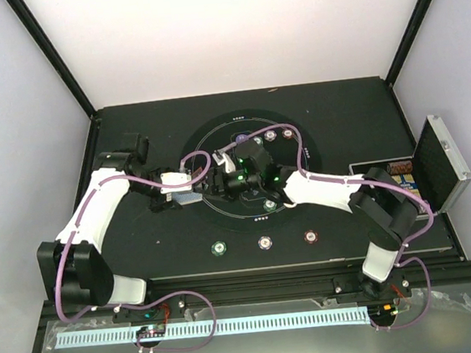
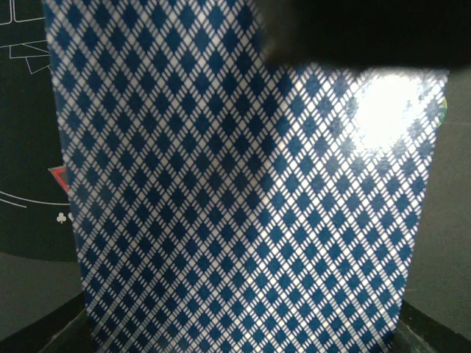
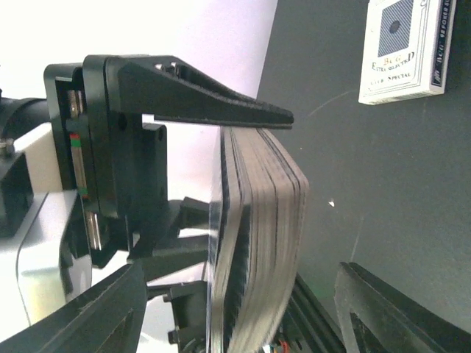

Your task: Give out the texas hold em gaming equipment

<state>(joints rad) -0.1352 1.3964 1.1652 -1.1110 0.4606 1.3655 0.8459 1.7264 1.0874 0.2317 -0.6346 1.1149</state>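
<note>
**Near edge to far:** Along the near edge of the table (image 1: 339,115), a green chip (image 1: 219,248), a white chip (image 1: 264,242) and a red chip (image 1: 310,237) lie in a row, well apart.

Behind them, at the table's middle, your left gripper (image 1: 178,191) is clamped on the deck of cards (image 3: 257,243). Your right gripper (image 1: 219,184) faces it from the right with jaws spread wide, holding nothing.

That is the relation your next move turns on. From the right wrist the deck shows edge-on, straight ahead of the jaws. Its edge runs up the frame and its thickness lies across the gap between the two fingers (image 3: 103,309), neither of which appears to touch it. The right arm is the only free one, and it is just beside the cards. Taking a single card rather than a wad looks like the hard part.

The left wrist view gives what the others cannot. The blue diamond back of the top card fills it, with a dark shape (image 2: 353,29), probably a right finger, over its upper right corner. A small red triangle (image 2: 57,179) peeks out on the table to the left.

Only the right wrist shows a card box (image 3: 401,48) lying flat beyond the deck. Farther back, three more chips (image 1: 270,135) sit toward the far edge, and the silver-edged case (image 1: 441,163) stands at the right edge.
</note>
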